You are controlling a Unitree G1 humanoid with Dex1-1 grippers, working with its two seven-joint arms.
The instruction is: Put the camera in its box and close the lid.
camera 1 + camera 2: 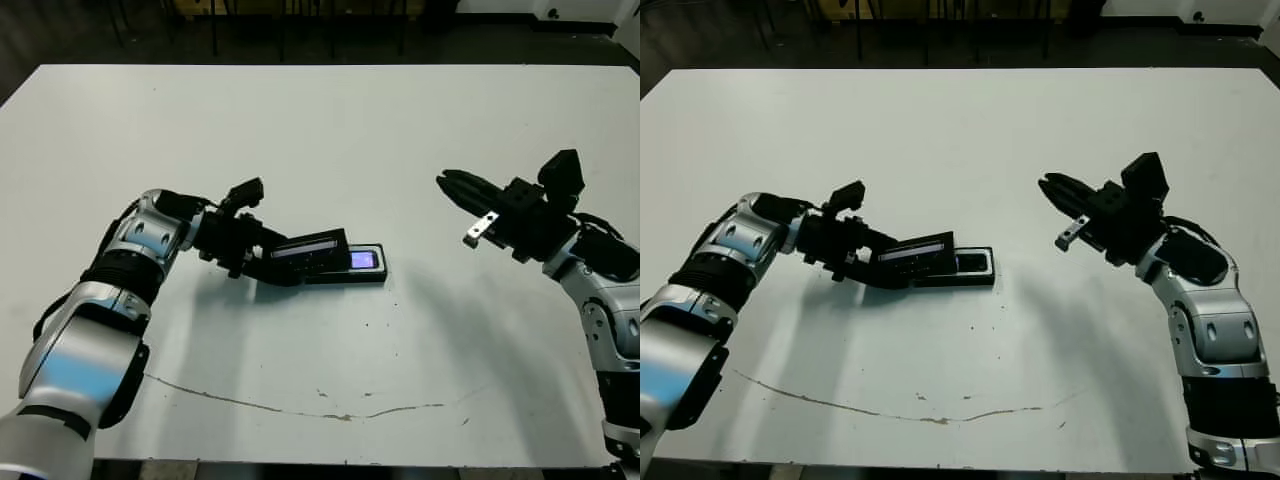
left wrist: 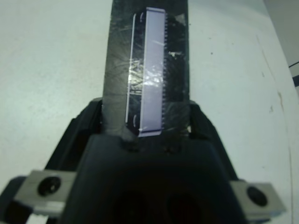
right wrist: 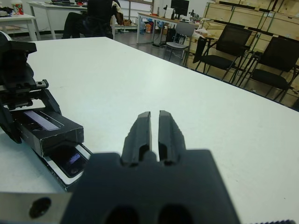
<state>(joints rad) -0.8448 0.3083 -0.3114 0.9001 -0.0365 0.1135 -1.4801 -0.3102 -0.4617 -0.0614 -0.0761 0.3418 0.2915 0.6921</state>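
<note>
Lid (image 1: 308, 252): thin, stiff, glossy, likely light and slippery; best held by its edges. It sits tilted, partly over the box (image 1: 345, 270), camera (image 1: 364, 260) inside. Left gripper (image 1: 262, 258) clamps the lid. Right gripper (image 1: 452, 184), well clear of the box, fingers nearly together, empty.

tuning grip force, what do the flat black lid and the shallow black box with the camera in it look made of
The flat black rectangular lid, held tilted in the left gripper, looks like glossy coated card or thin plastic: its top has a pale printed stripe and shows fine scuffs. The shallow black box looks like rigid card with a white lining, its edge showing around the camera; uncertain.
</note>
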